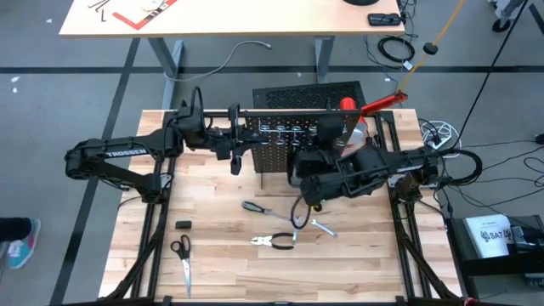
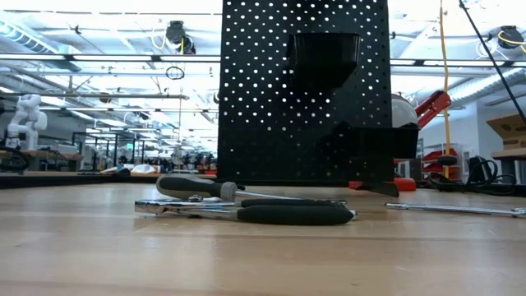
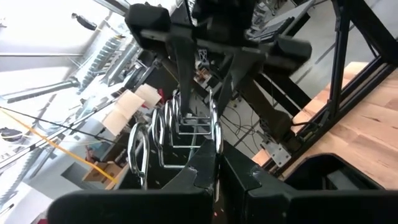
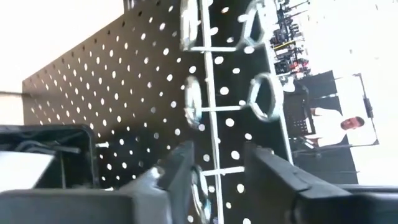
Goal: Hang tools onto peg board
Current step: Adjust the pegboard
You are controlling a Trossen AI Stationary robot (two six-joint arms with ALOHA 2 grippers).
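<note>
While apart, right gripper (image 4: 214, 165) facing peg board (image 4: 124, 93)

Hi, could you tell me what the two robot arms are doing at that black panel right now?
Both arms are up at the upright black perforated peg board. The left gripper is shut beside its row of silver wire rings. The right gripper faces the board's front with its fingers apart at the rings and nothing visible between them. A grey-handled screwdriver, dark-handled pliers, a silver wrench and black-handled scissors lie on the wooden table, not yet hung.
</note>
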